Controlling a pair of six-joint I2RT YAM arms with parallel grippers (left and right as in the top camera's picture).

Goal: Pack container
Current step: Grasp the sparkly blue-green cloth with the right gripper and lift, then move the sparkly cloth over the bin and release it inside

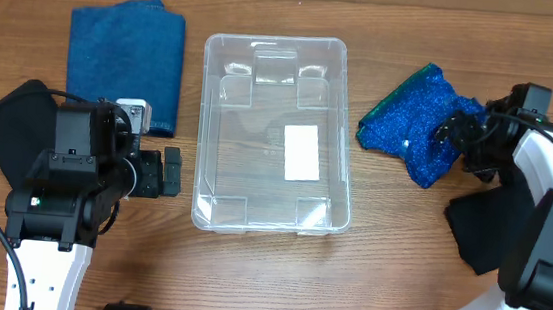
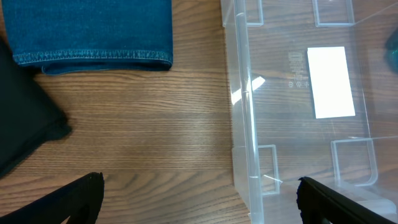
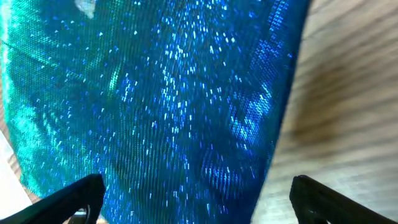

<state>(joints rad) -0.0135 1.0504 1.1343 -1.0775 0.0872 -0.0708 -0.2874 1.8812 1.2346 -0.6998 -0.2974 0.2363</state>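
We note the container (image 1: 276, 135) empty at mid-surface, right end effector (image 1: 456, 134) released and spread over the sparkly blue cloth (image 1: 415, 122) — we should pinch a thick fold — left end effector (image 1: 169, 173) released beside the container's wall.

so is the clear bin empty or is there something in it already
Empty. In the overhead view the clear plastic bin shows only its white bottom label and the wood beneath; the folded denim and sparkly blue fabric lie outside it.
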